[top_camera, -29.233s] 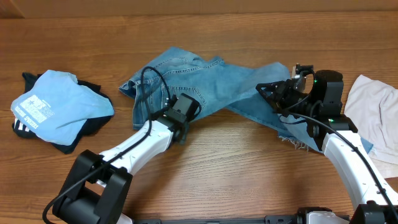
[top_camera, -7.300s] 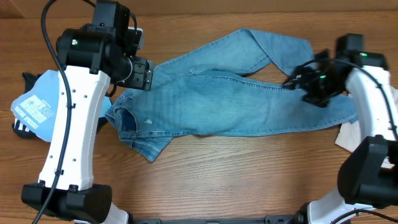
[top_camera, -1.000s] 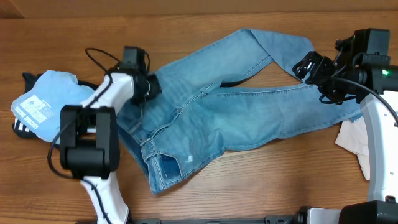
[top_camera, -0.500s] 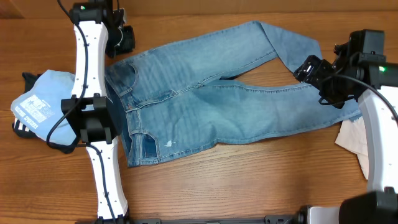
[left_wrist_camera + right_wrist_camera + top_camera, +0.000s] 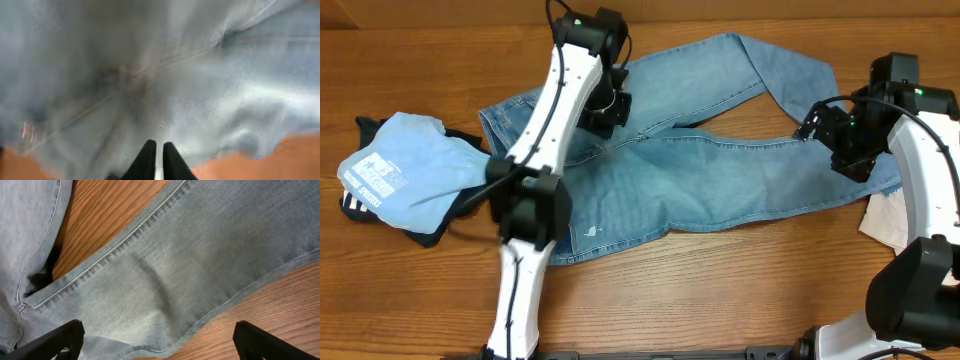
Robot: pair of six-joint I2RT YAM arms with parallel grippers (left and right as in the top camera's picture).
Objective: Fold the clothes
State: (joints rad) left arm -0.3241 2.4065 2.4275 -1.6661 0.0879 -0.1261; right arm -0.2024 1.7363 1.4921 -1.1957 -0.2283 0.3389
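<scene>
2 grippers above limp, heavyish jeans (image 5: 720, 185) spread mid-worktop (image 5: 720, 300) toward the far edge: left gripper (image 5: 155, 160) jaws pressed together, right gripper (image 5: 157, 332) jaws spread wide; thick waistband (image 5: 495, 125) likely offers the surest hold.

No writing can be read. The only lettering is a block of white print (image 5: 372, 172) on the sky-blue shirt (image 5: 420, 165), which lies just to the left of the jeans (image 5: 720, 185). The print runs in several short lines, too small and blurred to make out any word or number. Small white marks (image 5: 353, 205) show on the black garment (image 5: 428, 234) under the shirt, farther from the jeans, and are also illegible. Both wrist views show no lettering.
</scene>
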